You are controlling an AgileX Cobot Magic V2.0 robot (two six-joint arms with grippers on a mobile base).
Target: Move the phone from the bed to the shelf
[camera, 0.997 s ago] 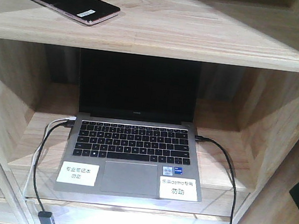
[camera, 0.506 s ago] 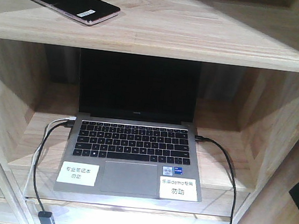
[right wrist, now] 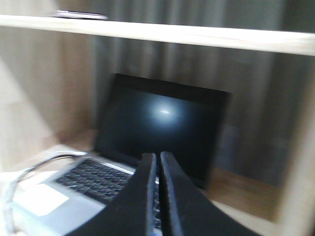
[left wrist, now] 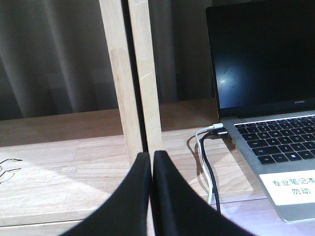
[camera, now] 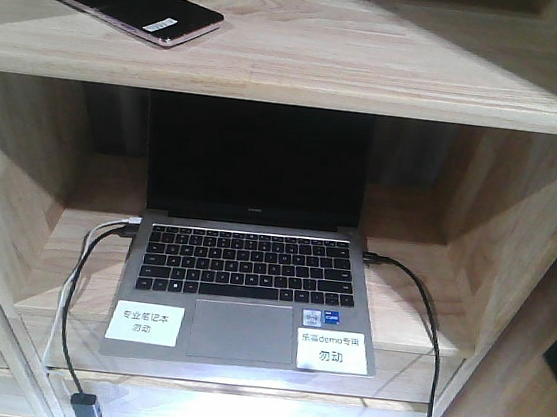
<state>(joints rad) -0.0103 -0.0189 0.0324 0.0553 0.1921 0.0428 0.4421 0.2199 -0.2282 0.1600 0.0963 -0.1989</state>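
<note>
Phone (camera: 130, 5) unmoved on shelf (camera: 395, 66); dark shape at right edge has dropped lower, right tool (right wrist: 157, 162) and left tool (left wrist: 151, 162) both clenched empty: placement looks finished.

Phone (camera: 130, 5) on the shelf's (camera: 375, 69) upper board, far left; laptop (camera: 250, 256) on the board below, centred. Cables (camera: 84, 277) at both its sides.

Front view sharp, warm light from above: top board of the shelf (camera: 396, 56) bright, bay under it shadowed. Laptop (camera: 249, 256) screen black, no glare there. Left wrist view crisp, faint reflection spot on the screen, sunlit patch on the board. Right wrist view motion-blurred throughout, soft glare blob mid-screen.
</note>
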